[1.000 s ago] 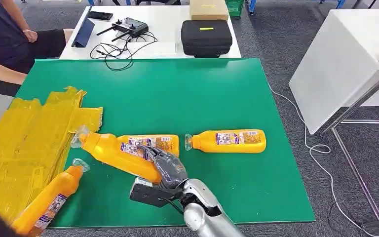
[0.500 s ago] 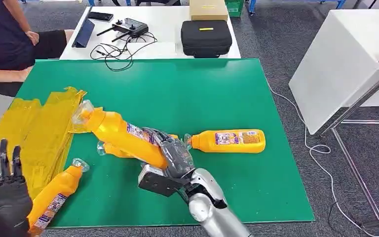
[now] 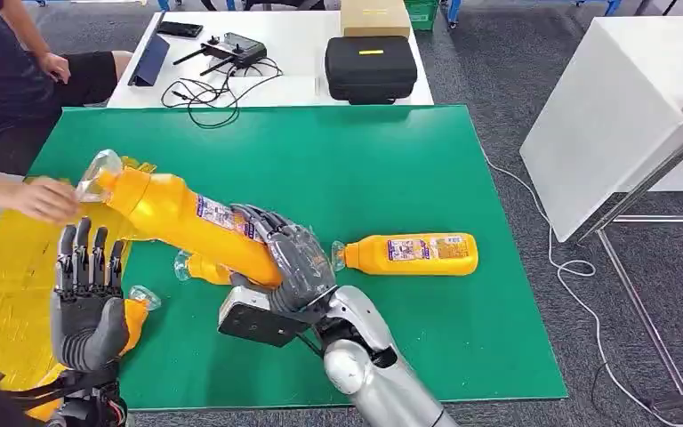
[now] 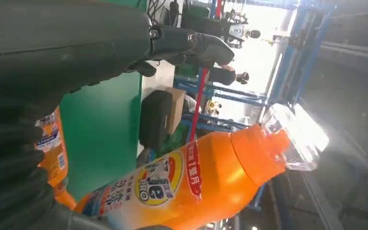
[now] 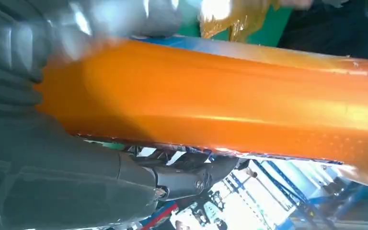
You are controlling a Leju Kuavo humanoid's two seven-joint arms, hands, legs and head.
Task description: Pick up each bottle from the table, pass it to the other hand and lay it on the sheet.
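Right hand (image 3: 295,267) grips a raised orange bottle (image 3: 182,221) above the green surface (image 3: 391,169); left hand (image 3: 89,298) spread, holding nothing, beside the yellow sheet (image 3: 18,267); grey floor (image 3: 498,71) around.

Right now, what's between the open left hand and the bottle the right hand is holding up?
In the head view only air over the yellow sheet separates the left hand from the raised bottle gripped by the right hand; a person's hand reaches near its cap.
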